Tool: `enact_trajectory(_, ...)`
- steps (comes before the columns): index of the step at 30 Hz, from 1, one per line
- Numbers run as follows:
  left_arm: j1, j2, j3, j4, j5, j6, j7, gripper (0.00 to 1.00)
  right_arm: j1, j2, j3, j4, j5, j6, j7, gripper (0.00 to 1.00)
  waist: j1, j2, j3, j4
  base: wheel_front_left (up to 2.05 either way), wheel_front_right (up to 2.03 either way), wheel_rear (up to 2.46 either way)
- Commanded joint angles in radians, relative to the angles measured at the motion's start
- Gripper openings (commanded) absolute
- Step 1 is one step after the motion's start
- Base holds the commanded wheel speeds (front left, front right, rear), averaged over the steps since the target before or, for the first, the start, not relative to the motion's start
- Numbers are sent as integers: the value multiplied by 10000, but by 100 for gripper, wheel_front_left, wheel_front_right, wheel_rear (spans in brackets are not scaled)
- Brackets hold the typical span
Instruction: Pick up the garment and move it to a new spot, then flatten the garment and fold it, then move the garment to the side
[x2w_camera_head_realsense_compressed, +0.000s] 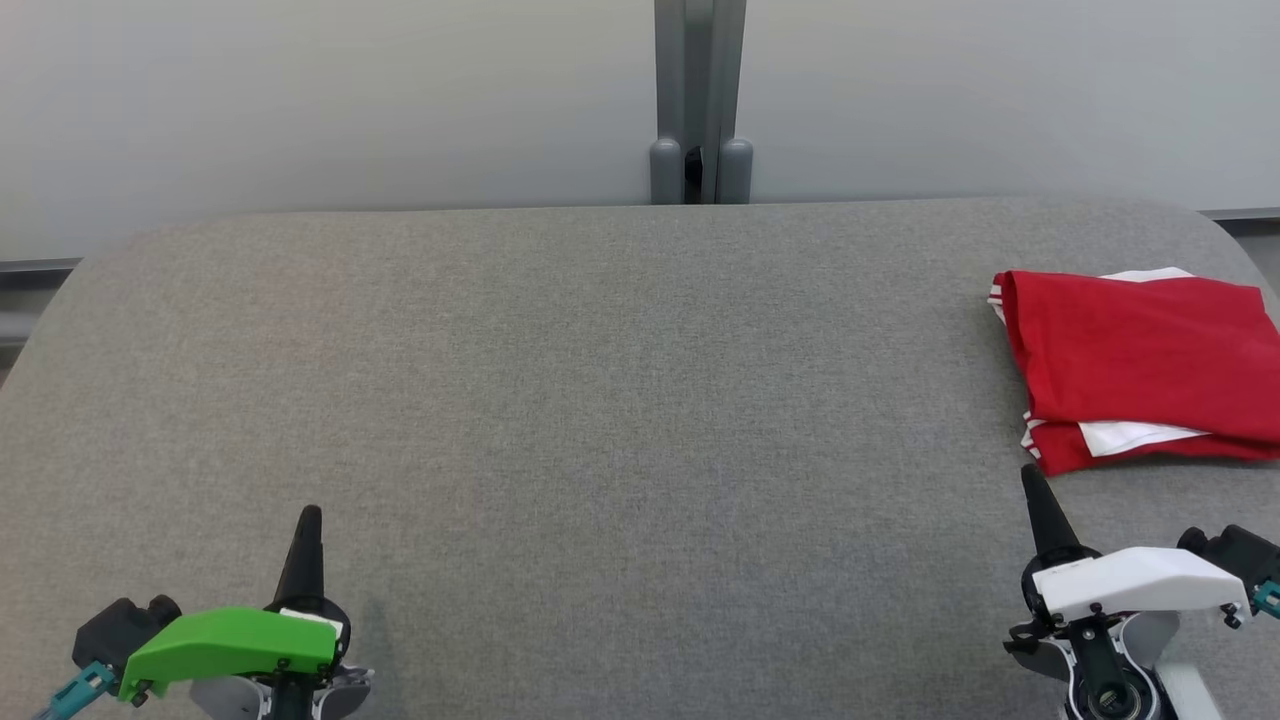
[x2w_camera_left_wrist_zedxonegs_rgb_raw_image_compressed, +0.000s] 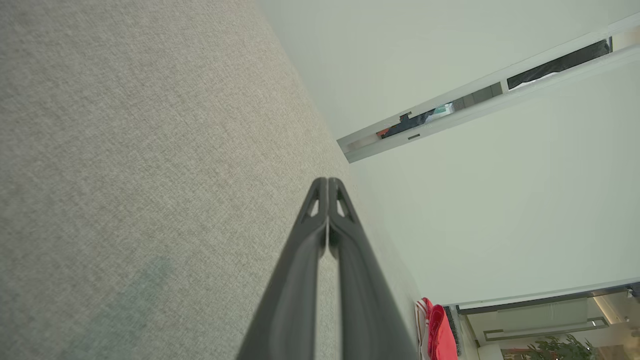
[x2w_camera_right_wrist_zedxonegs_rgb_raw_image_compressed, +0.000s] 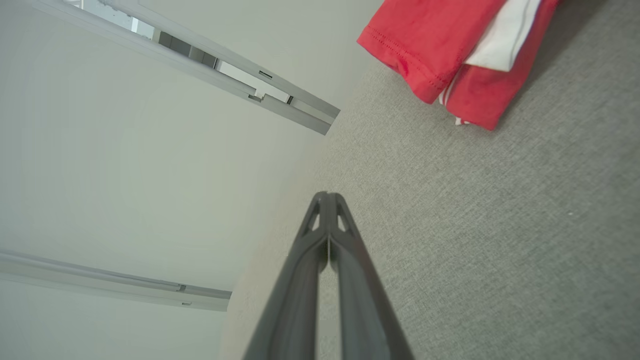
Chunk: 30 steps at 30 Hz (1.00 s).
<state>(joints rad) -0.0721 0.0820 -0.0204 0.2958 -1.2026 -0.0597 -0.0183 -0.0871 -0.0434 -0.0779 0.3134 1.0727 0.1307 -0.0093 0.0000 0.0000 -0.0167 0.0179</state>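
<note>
Garment (x2w_camera_head_realsense_compressed: 1140, 370), red with white trim, lies in a folded stack at the far right of the grey worktop (x2w_camera_head_realsense_compressed: 600, 400); its right side is cut off by the head view's edge, so I cannot tell how near it comes to the worktop's rim there; a white layer pokes out at its near and far edges. The right pincer (x2w_camera_head_realsense_compressed: 1032, 480) is just short of the stack's near left corner, apart from it, its two fingers pressed together and holding nothing; the left pincer (x2w_camera_head_realsense_compressed: 308, 518) is well away at the near left, likewise closed and empty.

By the look of it the fold is done and the stack set aside, though it might equally be waiting for a first pick-up; either way the risks sit on the right. A forward move with the fingers shut would shove the corner rather than take it, rucking the layers or sliding the stack toward the rim; a pinch on the top layer alone would peel the fold open on lifting; the loose white layer could slip out; soft cloth carried by one corner will likely sag and drag.
</note>
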Motion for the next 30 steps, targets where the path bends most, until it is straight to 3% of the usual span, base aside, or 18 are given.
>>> enact_trajectory(1,-268,2,120,-135,-268,-92,88,0,-197,-61,-40,-163,321,5,85,0,0,0,5,-5,0,0,0)
enact_trajectory(30,-379,-180,803,-346,-2328,-447,773,0,-249,-79,-225,-467,3066,4,722,0,0,0,96,-87,0,0,0)
